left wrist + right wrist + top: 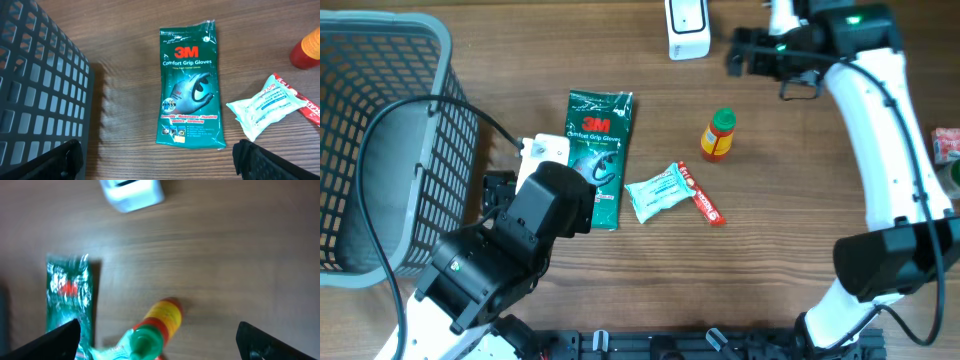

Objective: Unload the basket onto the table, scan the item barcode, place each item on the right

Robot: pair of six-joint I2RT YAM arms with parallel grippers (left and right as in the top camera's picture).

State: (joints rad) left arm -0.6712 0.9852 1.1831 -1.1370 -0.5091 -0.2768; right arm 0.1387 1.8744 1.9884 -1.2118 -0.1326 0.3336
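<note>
1. At the far left you have the grey mesh basket (380, 32) on the wooden table (800, 230), with a black cable arcing over its right wall.
2. Just right of the basket is the left arm. Its left gripper (157, 152) stands with jaws spread wide and holds nothing. In your left wrist view the two fingers (67, 157) sit at the bottom corners, clear of everything on the table.
3. Next comes the green 3M gloves pack (599, 150), lying flat with its printed face up and its long side running away from the left arm. In the left wrist view it lies ahead of the spread fingers and does not touch them.
4. Just beside the pack's lower half lies the pale tissue pack (658, 190), tilted. The red tube (705, 205) lies diagonally against its right edge.
5. At the top edge of the table you see the white scanner (687, 25), well apart from the items below it.
6. Up and right of the tissue pack is the orange bottle (718, 135) with a green cap, apart from the other items. It stands upright.
7. Just right of the scanner, the right gripper (734, 54) hangs with jaws wide apart and empty. Its blurred wrist view shows the bottle low between the fingers and the scanner at the top.
8. At the far right edge a small red item (947, 143) is partly cut off.
</note>
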